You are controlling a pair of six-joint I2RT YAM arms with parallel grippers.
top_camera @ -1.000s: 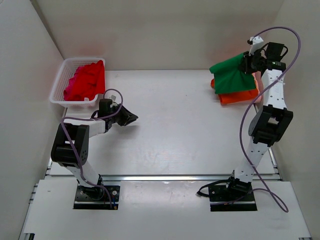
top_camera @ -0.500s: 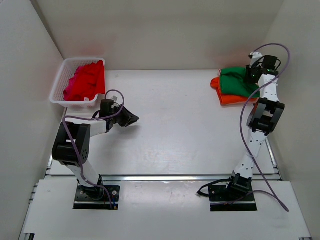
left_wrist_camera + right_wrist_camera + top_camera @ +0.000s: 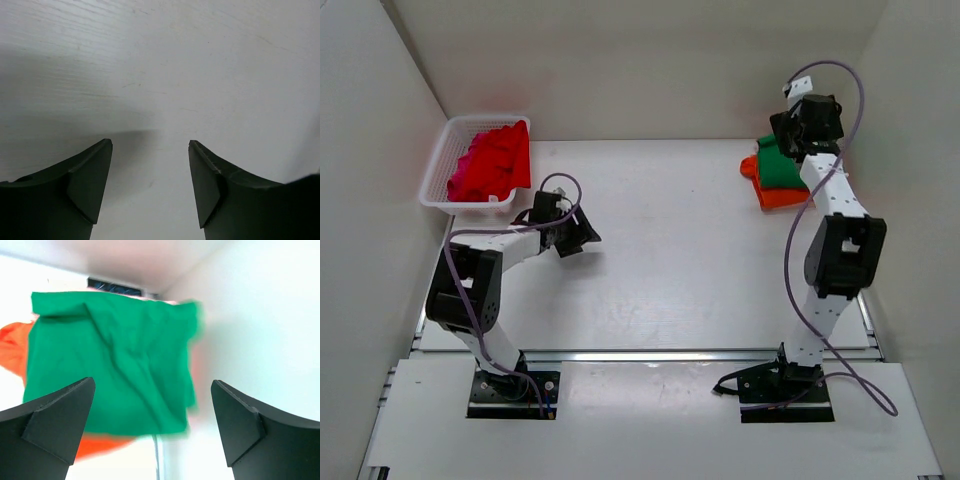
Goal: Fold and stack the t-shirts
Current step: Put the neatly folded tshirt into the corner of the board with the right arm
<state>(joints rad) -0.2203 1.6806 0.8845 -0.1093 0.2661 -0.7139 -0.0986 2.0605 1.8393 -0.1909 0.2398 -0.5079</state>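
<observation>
Top external view: I was looking down on a white desk (image 3: 670,250), with both arms rising from its near edge.
Basket: a white lattice basket (image 3: 445,150) sat at the far left corner of the desk.
Basket load: the red and magenta t-shirts (image 3: 492,165) lay crumpled inside it.
Left gripper: the left gripper (image 3: 582,237) hung low over the bare desk, near the basket's right side. The left wrist view showed its jaws parted, with nothing between them.
Stack: the green t-shirt (image 3: 782,170) lay folded on the orange t-shirt (image 3: 792,195) at the far right corner.
Right gripper: the right gripper (image 3: 783,135) hovered above that stack. It was released, with its jaws spread wide and clear of the cloth.
</observation>
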